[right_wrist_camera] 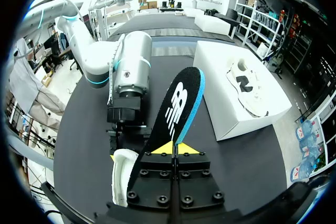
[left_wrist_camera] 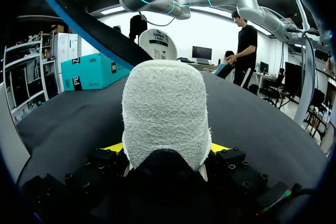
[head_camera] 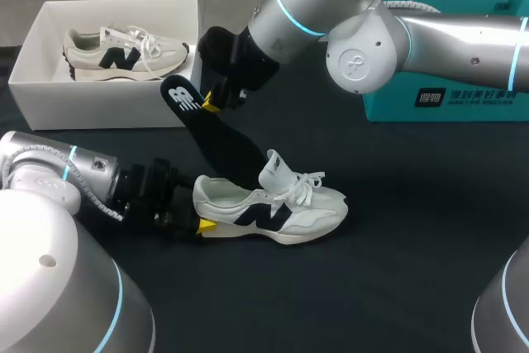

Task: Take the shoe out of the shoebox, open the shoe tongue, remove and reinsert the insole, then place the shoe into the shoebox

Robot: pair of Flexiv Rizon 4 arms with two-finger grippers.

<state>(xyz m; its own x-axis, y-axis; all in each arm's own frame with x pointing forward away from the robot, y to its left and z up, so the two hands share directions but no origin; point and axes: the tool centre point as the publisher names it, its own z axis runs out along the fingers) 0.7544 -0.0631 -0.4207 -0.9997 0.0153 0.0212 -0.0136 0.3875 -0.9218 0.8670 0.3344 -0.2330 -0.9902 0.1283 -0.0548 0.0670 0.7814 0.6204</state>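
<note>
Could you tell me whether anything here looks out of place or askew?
The black insole juts slanted out of the white shoe, pinched by the right gripper; the left gripper clamps the heel. Nothing else stands out.

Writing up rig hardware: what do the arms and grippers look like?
Both left arm and right arm: smooth silver-grey tubular links with thin cyan rings at joints; the right's round joint cap bears a small emblem. Both left gripper and right gripper: black bodies studded with bolts, bright yellow fingertips. A pale ribbed cable runs beside the left wrist.

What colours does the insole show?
The insole is black with a white logo and blue edge; clearest in the right wrist view.
</note>
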